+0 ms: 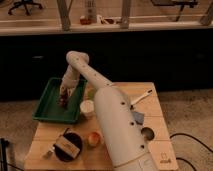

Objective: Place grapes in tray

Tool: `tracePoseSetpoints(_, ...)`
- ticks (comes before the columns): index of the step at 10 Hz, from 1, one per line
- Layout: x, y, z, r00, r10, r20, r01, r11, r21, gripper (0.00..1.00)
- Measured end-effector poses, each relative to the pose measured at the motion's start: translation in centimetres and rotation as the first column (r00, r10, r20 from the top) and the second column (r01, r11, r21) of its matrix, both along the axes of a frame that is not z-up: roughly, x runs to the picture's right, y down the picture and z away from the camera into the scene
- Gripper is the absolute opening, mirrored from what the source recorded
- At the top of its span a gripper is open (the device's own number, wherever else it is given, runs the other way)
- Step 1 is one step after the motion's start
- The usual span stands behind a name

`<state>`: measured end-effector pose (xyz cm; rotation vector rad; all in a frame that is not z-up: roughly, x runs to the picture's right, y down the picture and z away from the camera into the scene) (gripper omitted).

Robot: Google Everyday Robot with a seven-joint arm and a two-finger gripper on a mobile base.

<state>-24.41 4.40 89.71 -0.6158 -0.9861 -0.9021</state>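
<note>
The green tray [47, 107] sits at the table's back left. My gripper [64, 97] hangs over the tray's right half, low above its floor. A small dark reddish-purple bunch, the grapes [63, 102], shows right at the gripper's tip, at or just above the tray floor. I cannot tell whether the grapes rest on the tray or hang in the gripper.
A white cup [87, 107] stands just right of the tray. A yellow-red fruit [93, 138] and a dark round bowl [67, 146] with a box in it lie at the front left. A white pen-like object [141, 97] and a dark round lid [147, 133] lie to the right.
</note>
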Motion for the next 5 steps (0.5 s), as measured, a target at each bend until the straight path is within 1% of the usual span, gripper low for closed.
tracePoseSetpoints(2,-0.55,0.53,0.13,1.000,-0.008,0.020,0.008,0.9998,-0.016,0.65)
tracePoseSetpoints(3,-0.62,0.68,0.12,1.000,-0.010,0.026,0.010,0.9997,-0.020,0.74)
tracePoseSetpoints(4,-0.57,0.81,0.07,0.999,-0.011,0.030,0.012,0.9997,-0.023,0.79)
tracePoseSetpoints(5,-0.65,0.79,0.07,0.999,-0.007,0.033,0.008,0.9998,-0.020,0.80)
